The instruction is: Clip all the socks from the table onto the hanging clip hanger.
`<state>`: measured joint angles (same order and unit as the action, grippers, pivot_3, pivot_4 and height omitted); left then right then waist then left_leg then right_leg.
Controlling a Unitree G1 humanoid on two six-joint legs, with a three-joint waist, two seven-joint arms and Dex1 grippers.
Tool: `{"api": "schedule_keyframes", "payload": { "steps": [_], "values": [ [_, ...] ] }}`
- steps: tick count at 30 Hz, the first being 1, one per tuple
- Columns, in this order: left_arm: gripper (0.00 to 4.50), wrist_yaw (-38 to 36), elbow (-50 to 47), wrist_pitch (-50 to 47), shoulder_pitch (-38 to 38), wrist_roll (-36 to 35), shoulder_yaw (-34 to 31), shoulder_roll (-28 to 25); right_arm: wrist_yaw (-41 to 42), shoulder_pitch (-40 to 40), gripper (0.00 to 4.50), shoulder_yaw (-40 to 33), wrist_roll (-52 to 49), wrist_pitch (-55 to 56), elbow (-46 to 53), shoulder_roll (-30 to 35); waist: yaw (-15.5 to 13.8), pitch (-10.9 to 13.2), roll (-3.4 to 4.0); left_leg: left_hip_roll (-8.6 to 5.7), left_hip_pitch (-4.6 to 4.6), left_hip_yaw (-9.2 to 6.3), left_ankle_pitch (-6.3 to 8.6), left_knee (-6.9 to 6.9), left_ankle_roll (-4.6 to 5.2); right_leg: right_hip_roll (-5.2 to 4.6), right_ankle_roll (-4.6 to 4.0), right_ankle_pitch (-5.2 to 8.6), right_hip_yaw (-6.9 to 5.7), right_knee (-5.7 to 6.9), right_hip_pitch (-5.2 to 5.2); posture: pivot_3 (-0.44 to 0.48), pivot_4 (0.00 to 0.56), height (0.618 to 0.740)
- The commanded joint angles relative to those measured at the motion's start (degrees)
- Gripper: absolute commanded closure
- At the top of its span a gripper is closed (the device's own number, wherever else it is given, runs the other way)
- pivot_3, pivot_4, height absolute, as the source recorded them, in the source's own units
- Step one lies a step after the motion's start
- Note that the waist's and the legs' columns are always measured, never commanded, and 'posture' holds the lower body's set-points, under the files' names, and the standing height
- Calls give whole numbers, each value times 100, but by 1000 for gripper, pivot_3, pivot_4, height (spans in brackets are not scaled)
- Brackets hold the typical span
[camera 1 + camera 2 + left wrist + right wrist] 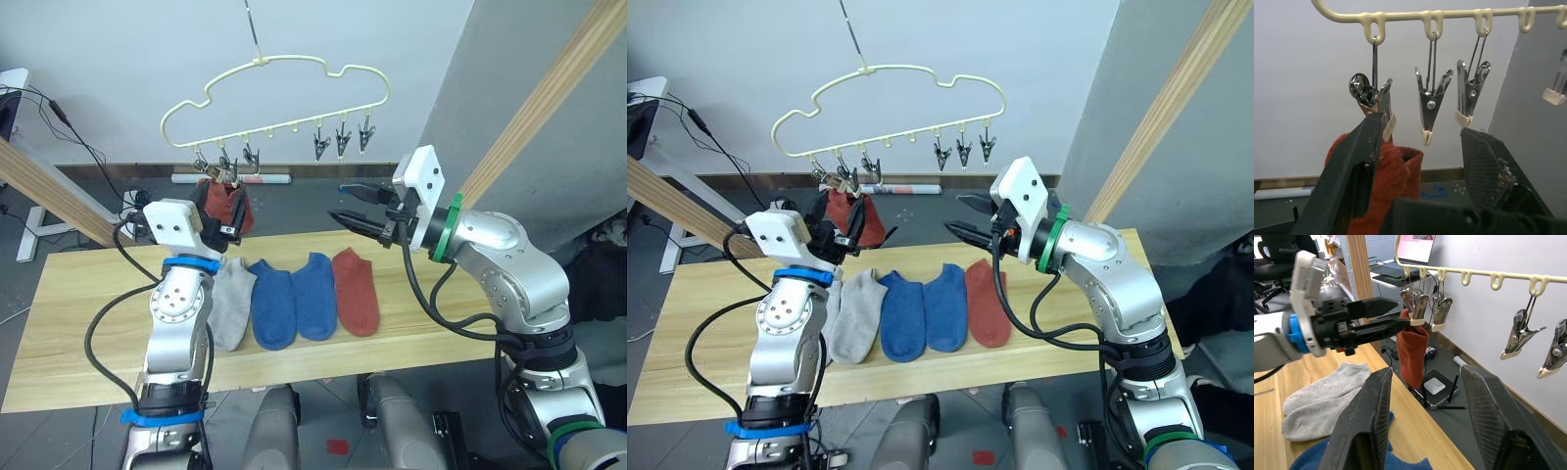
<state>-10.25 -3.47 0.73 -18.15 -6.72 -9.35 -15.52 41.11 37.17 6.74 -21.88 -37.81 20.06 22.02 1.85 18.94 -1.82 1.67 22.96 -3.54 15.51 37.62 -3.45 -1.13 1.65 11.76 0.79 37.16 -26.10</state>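
The left gripper (231,217) sits at centre left of the head views, raised to the clip hanger (274,98), its fingers part open around the top of a rust red sock (233,204) that hangs, long axis vertical, from the leftmost clip (1373,95). The fingers do not grip the cloth but just flank it. The right gripper (360,207), centre right, is part open and empty, pointing left toward that sock but well apart from it. The left arm is plainly the nearer one. Six clips hang from the bar: three at left, three at right. On the table (78,323), lower centre, lie grey socks (231,304), apparently two overlapping, then two blue socks (292,299) and one red sock (355,290), toes toward the robot.
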Motion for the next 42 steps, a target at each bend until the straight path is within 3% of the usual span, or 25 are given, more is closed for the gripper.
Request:
{"api": "schedule_keyframes", "payload": {
  "steps": [1,17,35,38,42],
  "values": [
    [1759,19,129,218,-193,0,-60,-9,11,65,2205,-123,-165,124,264,10,0,0,0,0,0,1,0,2,0,0,0,0,1,0,0,-52,360,740],
    [1759,202,833,537,-1000,39,-82,4,198,83,2205,-86,-446,79,264,75,2,1,0,0,4,1,1,23,1,2,6,-4,4,4,2,-62,364,740],
    [1759,388,1049,565,-1279,20,-104,0,463,330,2205,32,-521,273,-116,25,4,12,-2,0,5,1,1,23,2,2,7,-4,3,2,2,-59,368,740],
    [2336,361,1089,566,-1306,-14,-88,7,426,302,2205,21,-531,260,-94,29,5,15,-2,0,5,0,1,23,2,2,7,-4,3,3,2,-59,368,740],
    [3573,321,1145,591,-1340,-49,-72,20,374,274,2205,2,-549,226,-58,27,5,17,-1,0,5,0,1,23,2,2,7,-4,3,3,2,-59,368,740]
  ]
}}
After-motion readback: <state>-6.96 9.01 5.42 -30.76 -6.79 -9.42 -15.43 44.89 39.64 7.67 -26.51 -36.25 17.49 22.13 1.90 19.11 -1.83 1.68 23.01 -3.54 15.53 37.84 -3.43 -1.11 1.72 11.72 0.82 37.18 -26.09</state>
